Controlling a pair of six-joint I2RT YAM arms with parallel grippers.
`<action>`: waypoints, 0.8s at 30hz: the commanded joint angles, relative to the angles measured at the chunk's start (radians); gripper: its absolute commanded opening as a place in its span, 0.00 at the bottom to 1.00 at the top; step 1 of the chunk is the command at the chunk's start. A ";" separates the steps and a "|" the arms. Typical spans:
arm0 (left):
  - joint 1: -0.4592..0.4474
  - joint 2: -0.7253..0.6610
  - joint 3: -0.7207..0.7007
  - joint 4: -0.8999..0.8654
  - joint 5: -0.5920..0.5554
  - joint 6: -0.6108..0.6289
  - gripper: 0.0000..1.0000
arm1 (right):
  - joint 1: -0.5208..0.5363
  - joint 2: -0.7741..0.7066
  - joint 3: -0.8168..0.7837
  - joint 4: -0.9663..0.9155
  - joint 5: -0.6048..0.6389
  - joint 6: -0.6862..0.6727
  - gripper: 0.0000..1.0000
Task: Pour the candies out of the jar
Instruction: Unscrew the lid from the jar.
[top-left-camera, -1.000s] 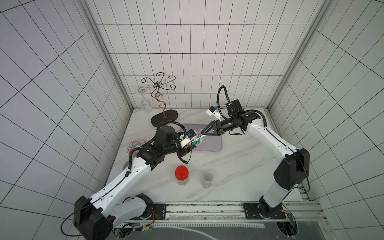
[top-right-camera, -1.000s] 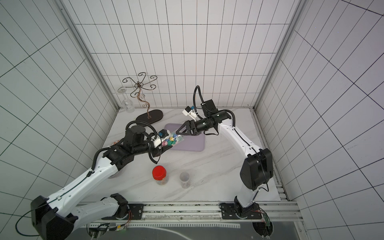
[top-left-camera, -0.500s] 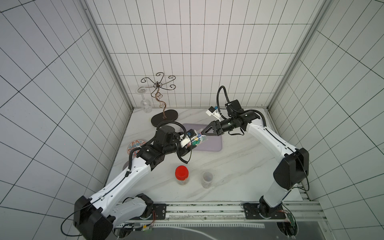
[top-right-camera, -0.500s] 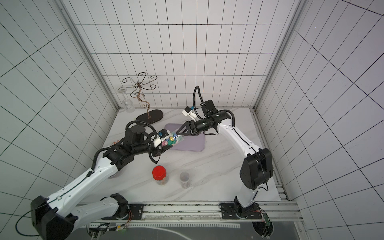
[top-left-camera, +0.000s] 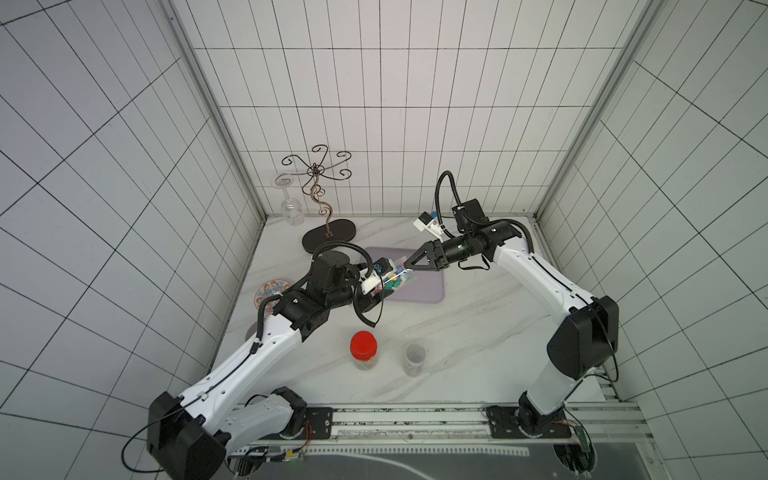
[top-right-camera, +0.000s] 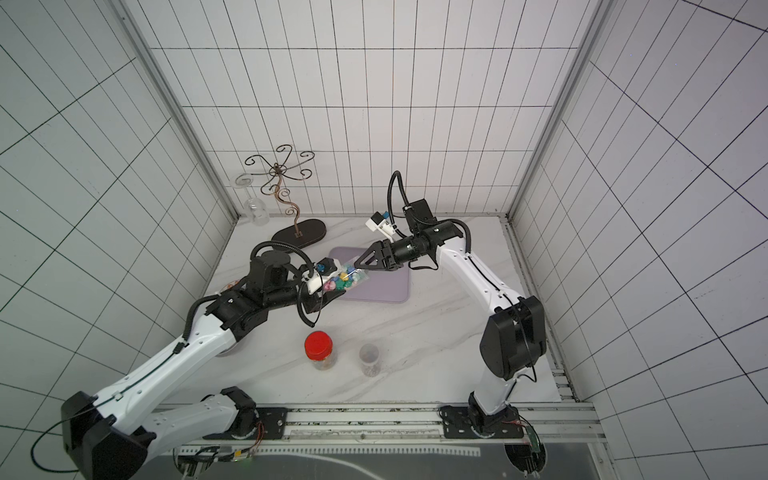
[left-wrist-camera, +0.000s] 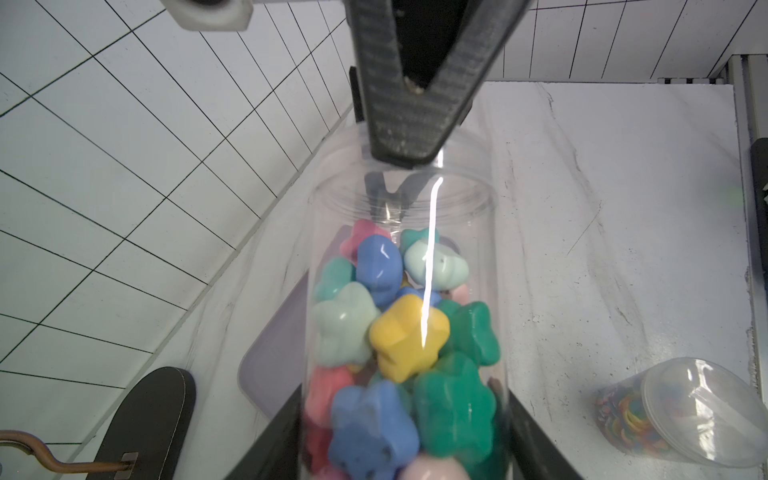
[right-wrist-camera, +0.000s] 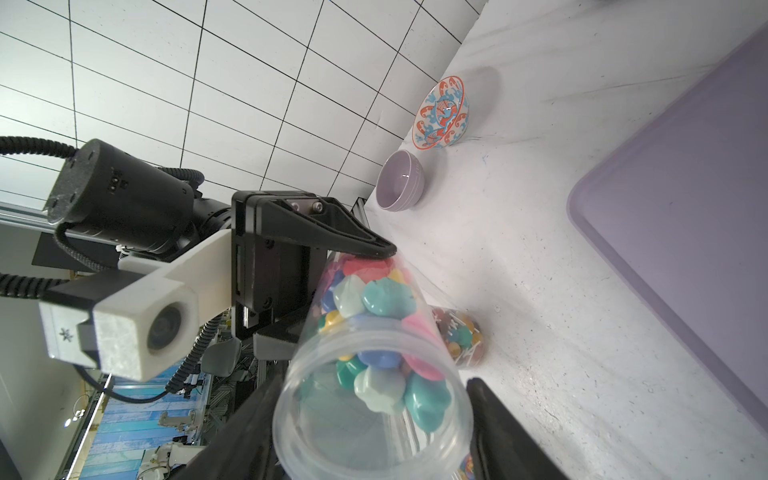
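No legible text, number, brand name or label can be read in any view. One sign is visible in the right wrist view: a small dark asterisk-shaped mark on the side face of the white camera housing (right-wrist-camera: 124, 328), which is mounted beside the left gripper (right-wrist-camera: 332, 291). The mark has no readable characters with it.

I count three jars: one held jar (left-wrist-camera: 482, 257) packed with star candies (left-wrist-camera: 409, 338), more than I can number, one red-lidded jar (top-left-camera: 364, 351) and one small jar (top-left-camera: 414, 359). There are two bowls, one patterned bowl (right-wrist-camera: 441, 112) and one lilac bowl (right-wrist-camera: 400, 180). I also count one purple tray (top-left-camera: 424, 291), one wine glass (top-left-camera: 291, 208) and one wire stand (top-left-camera: 328, 239).
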 joint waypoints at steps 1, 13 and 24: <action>-0.001 -0.012 0.018 0.049 0.011 -0.005 0.41 | -0.004 -0.042 -0.046 -0.002 -0.087 -0.027 0.66; -0.002 0.005 0.018 0.088 0.100 -0.050 0.41 | -0.012 -0.068 -0.087 0.006 -0.121 -0.116 0.56; 0.001 0.043 0.061 0.097 0.216 -0.111 0.42 | -0.014 -0.149 -0.175 0.010 -0.158 -0.374 0.45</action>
